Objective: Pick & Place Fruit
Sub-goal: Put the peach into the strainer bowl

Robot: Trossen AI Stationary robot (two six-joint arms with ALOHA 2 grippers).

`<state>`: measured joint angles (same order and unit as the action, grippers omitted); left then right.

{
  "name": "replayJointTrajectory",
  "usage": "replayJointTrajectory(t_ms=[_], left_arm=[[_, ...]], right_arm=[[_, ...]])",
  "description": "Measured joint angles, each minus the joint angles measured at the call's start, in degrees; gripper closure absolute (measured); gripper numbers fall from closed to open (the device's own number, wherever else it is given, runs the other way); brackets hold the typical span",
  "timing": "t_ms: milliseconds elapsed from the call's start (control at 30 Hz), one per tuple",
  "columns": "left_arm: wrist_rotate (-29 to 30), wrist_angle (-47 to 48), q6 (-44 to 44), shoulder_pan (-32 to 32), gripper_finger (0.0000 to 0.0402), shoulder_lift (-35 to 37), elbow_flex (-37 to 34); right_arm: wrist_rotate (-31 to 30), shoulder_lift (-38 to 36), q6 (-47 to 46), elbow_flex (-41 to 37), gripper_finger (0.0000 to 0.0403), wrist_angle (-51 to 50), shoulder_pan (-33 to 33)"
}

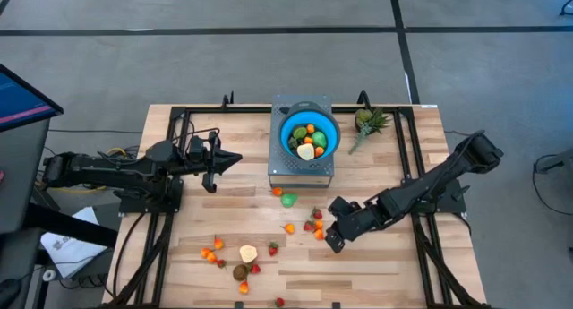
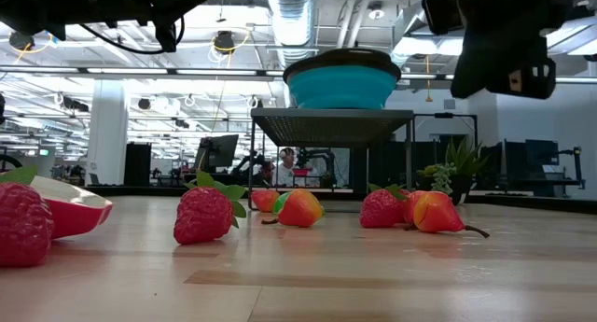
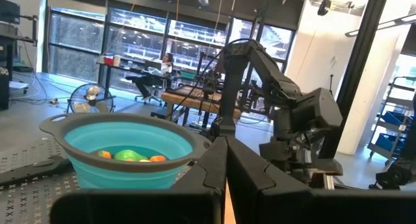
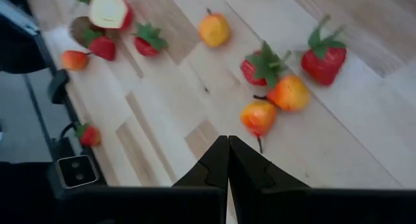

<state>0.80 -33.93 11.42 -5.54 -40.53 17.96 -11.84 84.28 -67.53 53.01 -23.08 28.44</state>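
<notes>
- The table (image 1: 376,287) was found strewn with fruit (image 1: 314,221) across its near half, left of the right gripper (image 1: 333,243); more lay in the blue bowl (image 1: 310,134) on a raised stand (image 1: 302,170) at the far centre.
- The right gripper was noted low beside the orange and red cluster, fingers pressed together, nothing pinched.
- The left gripper (image 1: 235,158) was seen raised left of the bowl, likewise closed and empty.
- The fruit was judged light, stiff, smooth and prone to roll; a grasp across the body's widest part is advised.
- Pieces under the right arm were hidden; several were too small to identify.
</notes>
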Motion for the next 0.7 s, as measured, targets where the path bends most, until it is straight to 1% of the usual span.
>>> replayJointTrajectory(t_ms=[533,633,700], left_arm=[[0.0,0.0,0.0,0.0,0.04,0.0,0.0],[0.0,0.0,0.0,0.0,0.04,0.0,0.0],[0.0,0.0,0.0,0.0,0.04,0.0,0.0]], right_arm=[[0.2,-0.6,0.4,0.0,0.0403,-0.5,0.4],[0.2,-0.6,1.6,0.0,0.0386,-0.5,0.4],[0.2,-0.6,1.6,0.0,0.0358,-0.6,0.2]])
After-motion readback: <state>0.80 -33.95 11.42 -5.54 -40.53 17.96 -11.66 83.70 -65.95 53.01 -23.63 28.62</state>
